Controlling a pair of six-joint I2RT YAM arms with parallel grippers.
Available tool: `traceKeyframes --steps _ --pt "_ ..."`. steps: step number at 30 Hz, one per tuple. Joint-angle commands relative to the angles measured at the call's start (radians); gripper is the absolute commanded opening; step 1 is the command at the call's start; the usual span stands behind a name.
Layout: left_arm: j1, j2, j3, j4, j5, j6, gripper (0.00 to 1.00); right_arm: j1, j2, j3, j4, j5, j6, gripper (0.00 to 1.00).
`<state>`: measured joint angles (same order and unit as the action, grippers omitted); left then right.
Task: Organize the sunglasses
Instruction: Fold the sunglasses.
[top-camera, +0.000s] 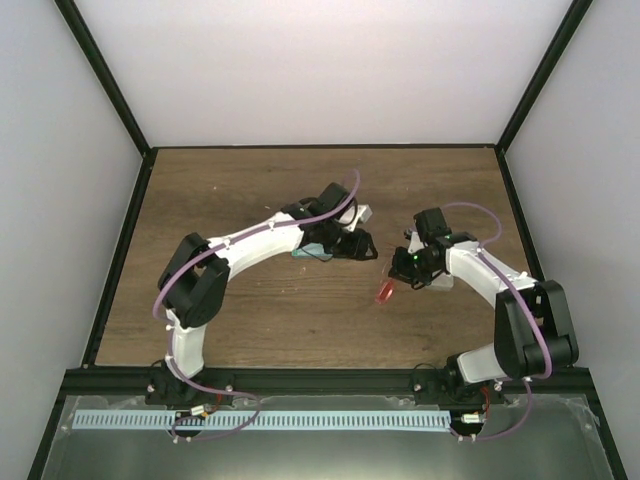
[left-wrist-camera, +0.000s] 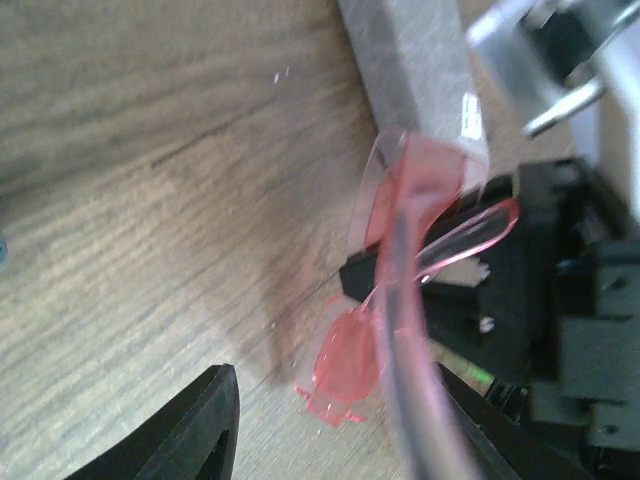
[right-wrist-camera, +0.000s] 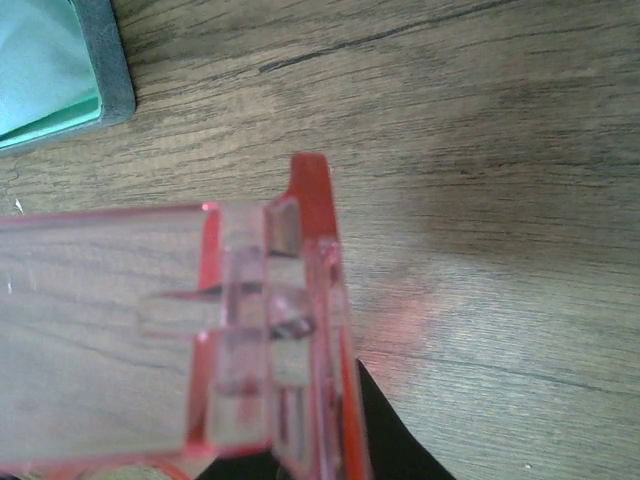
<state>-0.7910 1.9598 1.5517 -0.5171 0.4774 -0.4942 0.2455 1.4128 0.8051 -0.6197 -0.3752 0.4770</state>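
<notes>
The right gripper (top-camera: 398, 276) is clenched on the translucent red-orange thin-framed sunglasses (top-camera: 385, 292), just right of centre in the top view. The left gripper (left-wrist-camera: 335, 400) stands spread, and one temple seems to pass between its fingers. I'd close gently near the hinge and fold slowly, lest the thin frame twist.

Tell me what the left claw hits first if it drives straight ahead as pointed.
Most likely the red-orange sunglasses: in the left wrist view they sit directly ahead of the left claw. The picture is blurry, so depth is unclear.
</notes>
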Motion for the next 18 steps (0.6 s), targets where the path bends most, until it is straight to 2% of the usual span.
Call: traceKeyframes --steps 1,5,9,18 --pt "-0.023 -0.045 -0.076 0.057 0.011 -0.011 0.5 0.009 0.009 0.061 -0.008 -0.011 0.001 0.07" --pt "-0.043 -0.049 -0.114 0.075 0.008 -0.02 0.5 0.009 0.017 0.073 -0.011 -0.014 -0.002 0.07" --pt "-0.051 -0.075 -0.102 0.093 0.007 -0.032 0.44 0.008 0.023 0.072 -0.015 -0.009 -0.012 0.07" --pt "-0.034 -0.087 0.132 -0.088 -0.06 0.049 0.41 0.008 0.014 0.048 -0.011 -0.008 -0.016 0.07"
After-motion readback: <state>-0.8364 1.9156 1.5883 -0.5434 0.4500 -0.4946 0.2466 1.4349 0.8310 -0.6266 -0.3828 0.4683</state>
